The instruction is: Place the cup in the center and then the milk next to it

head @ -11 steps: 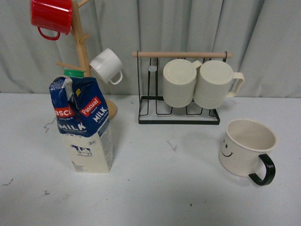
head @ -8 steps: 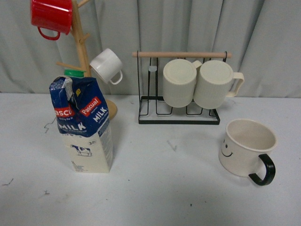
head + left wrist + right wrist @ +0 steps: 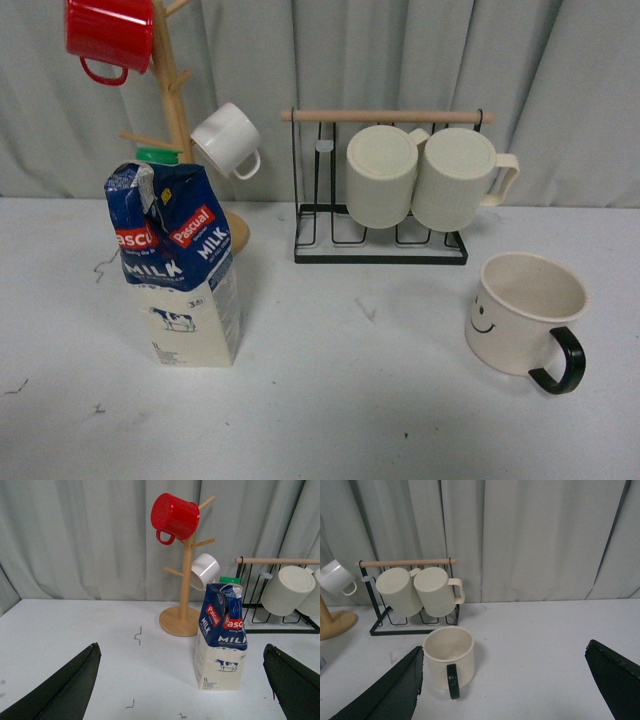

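Note:
The cup (image 3: 520, 312), cream-white with a black smiley and black loop handle, stands upright at the right of the table; it also shows in the right wrist view (image 3: 449, 661). The milk (image 3: 177, 265), a blue-topped carton with a green cap, stands at the left; it also shows in the left wrist view (image 3: 222, 635). Neither gripper shows in the front view. My left gripper (image 3: 185, 687) is open and empty, short of the carton. My right gripper (image 3: 512, 687) is open and empty, with the cup just ahead of one finger (image 3: 390, 692).
A wooden mug tree (image 3: 175, 110) holds a red mug (image 3: 108, 35) and a small white mug (image 3: 228, 140) behind the carton. A black wire rack (image 3: 380, 240) with two ribbed cream mugs (image 3: 420, 178) stands at the back centre. A grey curtain hangs behind.

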Motion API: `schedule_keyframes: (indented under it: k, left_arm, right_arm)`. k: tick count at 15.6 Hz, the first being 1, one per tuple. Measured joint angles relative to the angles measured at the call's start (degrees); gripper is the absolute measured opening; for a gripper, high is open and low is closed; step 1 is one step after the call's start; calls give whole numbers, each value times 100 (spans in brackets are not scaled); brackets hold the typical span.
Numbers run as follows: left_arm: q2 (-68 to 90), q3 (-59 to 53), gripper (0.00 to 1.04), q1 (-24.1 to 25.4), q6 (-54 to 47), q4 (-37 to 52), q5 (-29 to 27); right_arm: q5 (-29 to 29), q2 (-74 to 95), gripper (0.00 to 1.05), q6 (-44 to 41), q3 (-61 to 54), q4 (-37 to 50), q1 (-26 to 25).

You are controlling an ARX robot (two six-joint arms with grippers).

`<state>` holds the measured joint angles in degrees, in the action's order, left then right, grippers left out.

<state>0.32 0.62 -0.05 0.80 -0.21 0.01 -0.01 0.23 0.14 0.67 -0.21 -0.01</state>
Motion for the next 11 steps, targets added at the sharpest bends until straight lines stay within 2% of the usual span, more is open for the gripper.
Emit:
schedule_keyframes:
  k: [4, 5, 7, 9, 11]
  left_arm:
    - [0, 0, 98, 0, 0, 2, 0]
    - [0, 0, 98, 0, 0, 2, 0]
    - [0, 0, 98, 0, 0, 2, -2]
    - [0, 0, 98, 0, 0, 2, -2]
    - [0, 0, 98, 0, 0, 0, 0]
  right_arm:
    - [-101, 26, 98, -42, 26, -140, -33]
    - [-776, 518, 98, -282, 225, -562, -264]
    - [-905, 2100, 98, -472, 494, 638, -61]
    - [-592, 3709, 98, -417, 949, 2149, 33]
    - [4, 5775, 98, -52, 1823, 3373, 2]
